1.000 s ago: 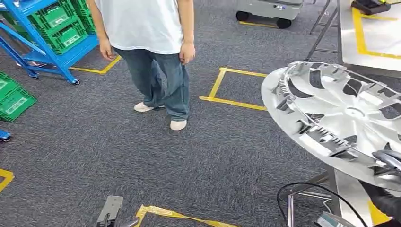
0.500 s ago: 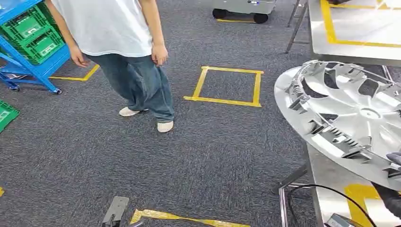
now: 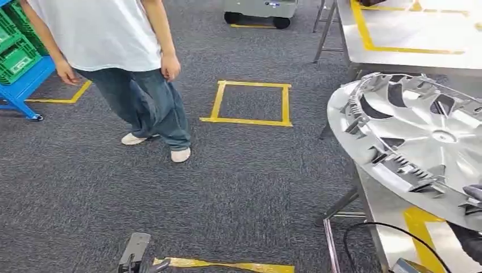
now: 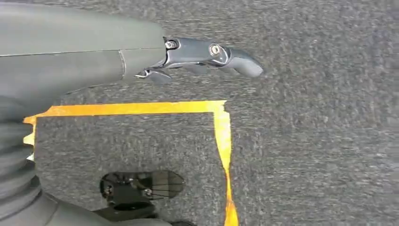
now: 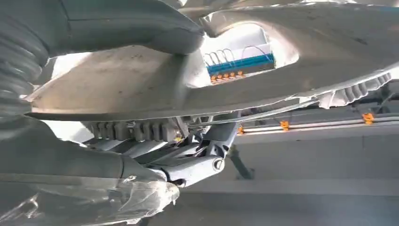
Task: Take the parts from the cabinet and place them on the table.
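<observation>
A large silver wheel cover (image 3: 420, 142) hangs tilted at the right of the head view, above the near metal table (image 3: 398, 213). My right hand (image 3: 474, 196) grips its near rim. In the right wrist view the thumb (image 5: 141, 28) lies over the wheel cover (image 5: 291, 70) and the darker fingers (image 5: 193, 162) clamp its ribbed edge from the other side. My left hand (image 4: 207, 54) hangs over the carpet with its fingers apart and nothing in them; its fingertips (image 3: 156, 265) peek in at the head view's lower edge.
A person (image 3: 113, 51) in a white shirt and jeans stands on the grey carpet ahead to the left. Yellow tape squares (image 3: 248, 102) mark the floor. A second metal table (image 3: 420, 40) with yellow tape stands at the back right, a blue rack with green crates (image 3: 17, 57) far left.
The whole view has swung to the right: the person, rack and tape square slid left in the picture, and more of the tables came into view. My right hand still holds the wheel cover.
</observation>
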Robot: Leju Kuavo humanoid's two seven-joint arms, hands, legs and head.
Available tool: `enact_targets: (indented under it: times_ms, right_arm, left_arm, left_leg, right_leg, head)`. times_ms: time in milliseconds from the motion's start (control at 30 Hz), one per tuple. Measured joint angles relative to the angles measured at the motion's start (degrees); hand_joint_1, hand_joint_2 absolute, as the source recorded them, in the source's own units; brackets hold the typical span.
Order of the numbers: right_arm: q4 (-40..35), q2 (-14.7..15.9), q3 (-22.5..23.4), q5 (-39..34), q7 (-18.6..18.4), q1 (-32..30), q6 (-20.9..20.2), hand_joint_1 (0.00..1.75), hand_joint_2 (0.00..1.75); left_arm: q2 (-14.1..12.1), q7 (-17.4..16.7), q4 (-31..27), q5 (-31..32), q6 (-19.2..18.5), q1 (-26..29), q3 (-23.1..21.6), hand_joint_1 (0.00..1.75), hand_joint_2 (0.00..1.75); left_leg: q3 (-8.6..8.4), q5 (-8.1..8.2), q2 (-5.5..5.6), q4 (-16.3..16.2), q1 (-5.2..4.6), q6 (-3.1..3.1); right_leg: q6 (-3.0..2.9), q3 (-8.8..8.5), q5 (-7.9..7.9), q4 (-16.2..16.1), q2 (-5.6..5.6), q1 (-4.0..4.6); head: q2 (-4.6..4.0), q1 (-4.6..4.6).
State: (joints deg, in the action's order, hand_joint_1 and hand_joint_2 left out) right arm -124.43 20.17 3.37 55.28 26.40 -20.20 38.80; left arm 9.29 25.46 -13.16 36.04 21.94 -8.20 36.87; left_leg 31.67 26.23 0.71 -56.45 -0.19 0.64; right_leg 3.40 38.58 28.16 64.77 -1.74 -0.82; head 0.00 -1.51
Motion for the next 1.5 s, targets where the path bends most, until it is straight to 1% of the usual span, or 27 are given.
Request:
enact_targets:
  times_ms: [67, 133, 167, 233, 267, 333, 400, 433, 467, 567, 600, 633, 700, 767, 800, 867, 933, 967, 1033, 1100, 1133, 1200, 1267, 1300, 1333, 1433, 1500]
  right_arm:
    - [0.0, -0.04, 0.0, 0.0, 0.0, 0.02, 0.0, 1.75, 1.75]
    - [0.0, -0.09, 0.0, 0.0, 0.0, 0.0, 0.0, 1.75, 1.75]
    - [0.0, -0.11, 0.0, 0.0, 0.0, -0.01, 0.0, 1.75, 1.75]
    - [0.0, -0.11, 0.11, -0.04, -0.04, -0.08, 0.0, 1.75, 1.75]
    - [0.0, -0.13, 0.18, -0.04, -0.04, 0.05, 0.0, 1.75, 1.75]
    - [0.0, -0.13, 0.17, -0.04, -0.33, 0.25, 0.0, 1.75, 1.75]
    - [0.02, -0.13, 0.17, -0.04, -0.63, 0.39, 0.0, 1.75, 1.75]
    - [0.0, -0.13, 0.17, -0.07, -0.81, 0.48, 0.0, 1.75, 1.75]
    - [0.0, -0.13, 0.17, -0.04, -1.03, 0.61, 0.0, 1.75, 1.75]
    - [0.02, -0.13, 0.17, 0.07, -1.36, 1.18, 0.0, 1.75, 1.75]
    - [0.02, -0.13, 0.17, 0.11, -1.49, 1.18, 0.0, 1.75, 1.75]
    - [0.02, -0.13, 0.17, 0.11, -1.7, 1.2, 0.0, 1.75, 1.75]
    - [0.02, -0.13, 0.17, 0.13, -1.86, 1.25, 0.0, 1.75, 1.75]
    - [0.02, -0.13, 0.15, 0.24, -2.1, 1.36, 0.0, 1.75, 1.75]
    - [0.02, -0.11, 0.17, 0.28, -2.19, 1.57, 0.0, 1.75, 1.75]
    - [0.02, 0.0, 0.17, 0.31, -2.32, 1.74, 0.0, 1.75, 1.75]
    - [0.02, 0.0, 0.17, 0.31, -2.43, 1.74, 0.0, 1.75, 1.75]
    - [0.02, 0.11, 0.2, 0.31, -2.51, 1.66, 0.0, 1.75, 1.75]
    - [0.02, 0.35, 0.2, 0.44, -2.49, 2.01, 0.0, 1.75, 1.75]
    - [0.02, 0.44, 0.22, 0.39, -2.54, 2.03, 0.0, 1.75, 1.75]
    - [0.02, 0.46, 0.22, 0.39, -2.54, 2.03, 0.0, 1.75, 1.75]
    - [0.02, 0.5, 0.22, 0.33, -2.69, 2.02, 0.0, 1.75, 1.75]
    - [0.02, 0.81, 0.24, 0.26, -2.78, 2.12, 0.0, 1.75, 1.75]
    - [0.11, 0.85, 0.24, 0.28, -2.78, 2.35, 0.0, 1.75, 1.75]
    - [0.11, 0.94, 0.24, 0.28, -2.84, 2.35, 0.0, 1.75, 1.75]
    - [0.15, 1.18, 0.35, 0.48, -3.28, 2.07, 0.0, 1.75, 1.75]
    - [0.07, 1.31, 0.72, 0.48, -3.37, 1.77, 0.0, 1.75, 1.75]
  left_arm:
    - [0.0, 0.15, 0.0, -0.06, 0.0, 0.07, 0.02, 0.0, 1.75]
    - [0.0, 0.17, 0.0, -0.07, 0.0, 0.07, 0.02, 0.0, 1.75]
    - [0.02, 0.17, 0.0, -0.07, -0.02, 0.05, 0.02, 0.0, 1.75]
    - [0.11, 0.17, 0.0, -0.07, -0.04, 0.03, 0.02, 0.0, 1.75]
    - [0.02, 0.17, 0.0, -0.09, -0.09, 0.01, 0.02, 0.0, 1.75]
    - [-0.09, 0.15, 0.0, -0.11, -0.13, -0.11, 0.02, 0.0, 1.75]
    - [-0.11, 0.15, 0.0, -0.26, -0.13, -0.23, 0.04, 0.0, 1.75]
    - [-0.13, 0.15, 0.0, -0.5, -0.13, -0.34, 0.04, 0.0, 1.75]
    - [-0.13, 0.15, 0.0, -0.65, -0.11, -0.44, 0.04, 0.0, 1.75]
    - [-0.15, -0.02, 0.0, -0.83, -0.11, -0.39, 0.07, 0.0, 1.75]
    - [-0.15, -0.04, 0.0, -0.85, -0.11, -0.32, 0.07, 0.0, 1.75]
    - [-0.15, -0.09, 0.0, -0.85, -0.07, -0.28, 0.09, 0.0, 1.75]
    - [-0.17, -0.18, 0.0, -0.88, 0.0, -0.28, 0.13, 0.0, 1.75]
    - [-0.33, -0.18, 0.0, -0.63, 0.0, -0.32, 0.15, 0.0, 1.75]
    - [-0.39, -0.2, 0.0, -0.59, 0.02, -0.37, 0.15, 0.0, 1.75]
    - [-0.39, -0.24, 0.0, -0.59, 0.15, -0.47, 0.15, 0.0, 1.75]
    - [-0.46, -0.37, 0.0, -0.61, 0.22, -0.5, 0.15, 0.0, 1.75]
    - [-0.42, -0.37, 0.0, -0.66, 0.22, -0.56, 0.15, 0.0, 1.75]
    - [-0.33, -0.35, 0.0, -1.14, 0.31, -0.51, 0.17, 0.0, 1.75]
    - [-0.28, -0.35, 0.0, -1.33, 0.35, -0.36, 0.24, 0.0, 1.75]
    - [-0.28, -0.35, 0.0, -1.44, 0.35, -0.34, 0.26, 0.0, 1.75]
    - [-0.2, -0.35, 0.0, -1.66, 0.35, -0.37, 0.26, 0.0, 1.75]
    - [-0.11, 0.06, 0.0, -2.23, 0.35, -0.4, 0.3, 0.0, 1.75]
    - [-0.3, 0.39, -0.04, -2.49, 0.35, -0.46, 0.35, 0.0, 1.75]
    - [-0.28, 0.72, -0.04, -2.79, 0.35, -0.54, 0.42, 0.0, 1.75]
    - [-0.35, 1.24, -0.07, -3.58, 0.37, -0.71, 0.59, 0.0, 1.75]
    - [-0.35, 1.44, -0.07, -3.69, 0.42, -0.81, 0.63, 0.0, 1.75]
  left_leg:
    - [0.01, 0.07, -0.89, -0.02, -0.1, 0.1]
    - [-0.08, 0.1, -1.72, -0.04, -0.11, 0.1]
    - [-0.16, 0.16, -2.06, -0.06, -0.09, 0.03]
    - [-0.5, 0.48, -2.71, -0.17, 0.01, -0.39]
    - [-0.59, 0.71, -2.93, -0.32, -0.23, -0.77]
    - [-0.4, 0.82, -3.09, -0.65, -0.63, -1.21]
    - [-0.44, 0.63, -3.6, -0.44, -0.47, -1.58]
    - [-0.35, 0.99, -3.5, -0.5, -0.34, -1.99]
    - [0.03, 2.0, -2.38, -1.53, -0.23, -2.36]
    - [6.26, 8.43, -1.29, -14.53, -0.2, -2.55]
    - [8.22, 9.47, -1.27, -18.22, -0.21, -2.47]
    - [8.97, 9.02, -1.26, -19.28, -0.21, -2.32]
    - [6.77, 4.76, -1.12, -14.07, -0.24, -1.87]
    - [1.79, -0.02, 0.76, -4.08, -0.22, -1.35]
    - [0.6, 0.19, 2.09, -1.5, -0.26, -1.1]
    - [0.57, 0.38, 1.6, -0.76, -0.35, -1.25]
    - [0.52, -0.08, 0.92, -0.2, -0.43, -0.57]
    - [0.26, -0.46, 0.35, 0.33, -0.2, -0.19]
    - [0.25, -0.47, -0.22, 0.37, -0.21, 0.22]
    - [0.28, -0.4, -1.0, 0.34, -0.26, 0.34]
    - [0.24, -0.39, -1.48, 0.33, -0.26, 0.34]
    - [0.14, -0.27, -2.07, 0.29, -0.21, 0.21]
    - [-0.14, 0.08, -2.65, 0.02, -0.14, -0.3]
    - [-0.06, 0.3, -2.75, -0.2, -0.73, -0.68]
    - [0.06, 0.4, -2.88, -0.61, -0.82, -0.89]
    - [-0.02, 0.31, -3.66, -0.46, -0.64, -1.34]
    - [0.89, 2.44, -2.2, -2.67, -0.45, -2.06]
  right_leg:
    - [0.31, 4.12, 3.91, 9.05, 1.02, -0.02]
    - [0.54, 5.36, 4.07, 11.98, 1.25, -0.05]
    - [0.6, 3.87, 2.24, 9.19, 1.37, -0.1]
    - [0.7, -1.95, -2.41, -1.36, 2.37, -0.25]
    - [0.91, -3.77, -2.26, -5.11, 3.82, -0.22]
    - [-0.37, -4.08, -2.47, -5.21, 2.75, -0.06]
    - [-1.04, -3.71, -2.47, -5.03, 2.21, 0.18]
    - [-1.54, -3.78, -2.66, -5.29, 1.95, 0.01]
    - [-1.92, -3.81, -2.74, -5.35, 1.74, -0.03]
    - [-2.48, -3.58, -2.87, -5.36, 0.91, 0.05]
    - [-2.5, -3.54, -2.87, -5.36, 0.57, 0.13]
    - [-2.52, -3.55, -2.88, -5.36, 0.1, 0.19]
    - [-2.51, -3.63, -2.9, -5.35, -0.78, 0.21]
    - [-2.31, -3.74, -3.02, -5.36, -1.62, 0.06]
    - [-2.0, -3.49, -3.04, -5.15, -2.05, 0.32]
    - [-1.25, -2.97, -3.46, -5.43, -2.72, -0.06]
    - [-0.43, -2.91, -3.82, -5.9, -3.28, -0.25]
    - [-0.46, -2.3, -3.21, -5.04, -1.85, -0.31]
    - [0.05, 0.67, 0.91, 1.55, 0.64, -0.08]
    - [0.47, 4.63, 4.6, 10.28, 1.1, -0.09]
    - [0.68, 5.45, 4.82, 12.18, 1.17, -0.11]
    - [0.85, 2.7, 1.48, 7.12, 1.41, -0.24]
    - [1.09, -3.32, -2.9, -3.61, 3.03, -0.46]
    - [1.09, -4.12, -1.83, -5.26, 4.47, -0.07]
    - [0.06, -4.42, -2.42, -5.5, 3.34, -0.29]
    - [-1.03, -3.95, -2.45, -5.27, 2.45, -0.07]
    - [-1.93, -4.04, -2.67, -5.47, 1.92, -0.28]
  head:
    - [-0.02, 0.07]
    - [0.0, 0.04]
    - [0.0, 0.07]
    - [0.0, 0.04]
    - [0.0, 0.07]
    - [0.0, 0.33]
    - [0.0, 0.33]
    - [0.0, 0.33]
    - [0.0, 0.46]
    - [0.0, 0.48]
    - [0.0, 0.5]
    - [0.0, 0.48]
    - [0.0, 0.48]
    - [0.0, 0.48]
    - [0.0, 0.48]
    - [0.0, 0.46]
    - [0.0, 0.42]
    - [0.0, 0.44]
    - [0.0, 0.11]
    - [0.0, 0.15]
    - [0.0, 0.22]
    - [0.0, 0.2]
    - [0.0, 0.2]
    - [0.0, 0.11]
    - [0.0, 0.39]
    - [0.0, 0.57]
    - [0.0, 0.66]
